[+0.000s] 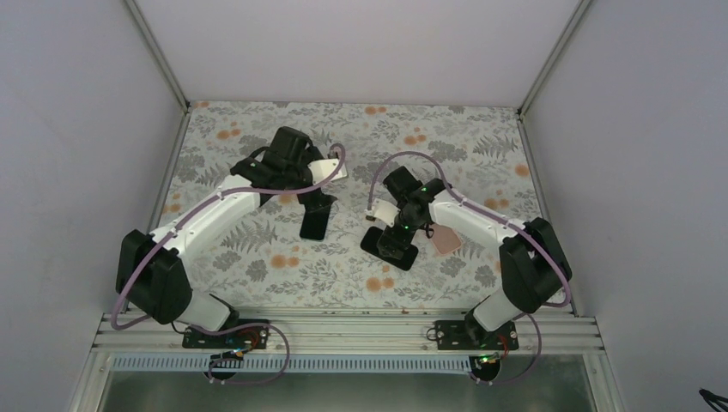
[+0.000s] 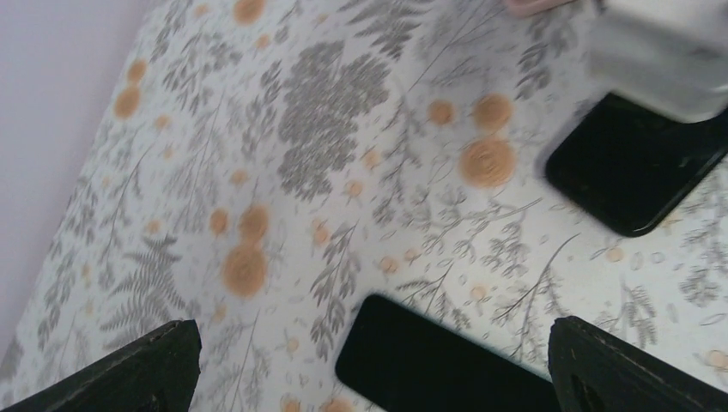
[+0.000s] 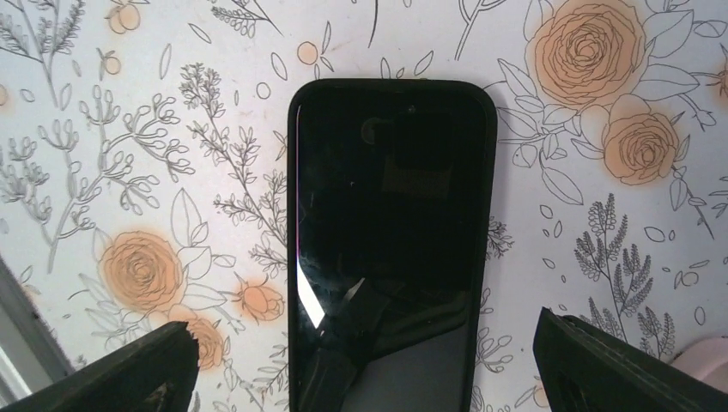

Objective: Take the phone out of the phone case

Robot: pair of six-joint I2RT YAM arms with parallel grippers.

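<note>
The right gripper point(image 3: 367, 330) is seen spread wide, nothing held, its two dark fingers hanging either side of the near end of the phone point(image 3: 391, 215). The phone is laid flat, screen up, on the flowered table point(image 3: 129, 129), directly below the wrist. A glossy face is shown, mirror-like, with the gripper's own reflection caught in it. A slightly raised dark rim is made out around the glass, and it is judged to be the case point(image 3: 293, 172), with the handset seated inside.

Over on the other side, the left gripper point(image 2: 373, 343) is likewise held fully apart and empty, poised above a second dark slab point(image 2: 429, 360) that lies well apart from the first. Whether that one is a handset or a shell cannot be told.

Now, the handling. The phone is judged stiff, fairly dense and slick on its glass, so the face is best left alone. The case is likely softer and grippier, with a lip that can be flexed. A hold is best taken across the long edges, one gripper pinning the body while a corner of the rim is peeled back by the other. A slip off the smooth edge is the thing to be watched.
</note>
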